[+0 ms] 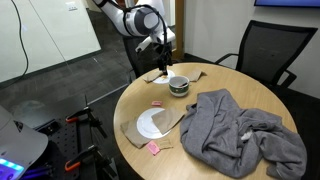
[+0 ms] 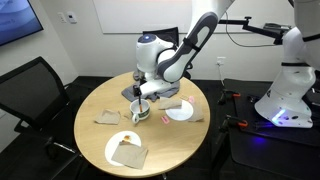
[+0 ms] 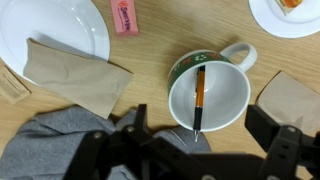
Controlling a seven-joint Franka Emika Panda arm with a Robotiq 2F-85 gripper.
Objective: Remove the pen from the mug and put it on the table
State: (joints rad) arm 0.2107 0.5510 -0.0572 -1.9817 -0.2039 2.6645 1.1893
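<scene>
**Orange-and-black pen [image 3: 199, 95] inside the mug [image 3: 228, 100], open gripper [image 3: 197, 125] poised over it**

Wrist view, read left to right with the mug as landmark. Far left of the mug are grey cloth [image 3: 50, 145] and a white plate [image 3: 60, 30], with a brown paper napkin [image 3: 75, 75] lapping the plate's edge. A pink piece [image 3: 125, 15] lies up-left of the mug. At centre, the banded mug stands on the tan table [image 3: 150, 55], its handle to the upper right. The pen rests against the white interior, long axis running top to bottom of the frame, dark end toward the gripper. The jaws stand wide apart and hold nothing, one on either side of the mug, so their closing line crosses the pen's axis squarely. An exterior view shows the gripper [image 2: 140, 98] hanging just above the mug [image 2: 141, 113]. The next move probably needs only a straight descent, with no wrist turn.
</scene>
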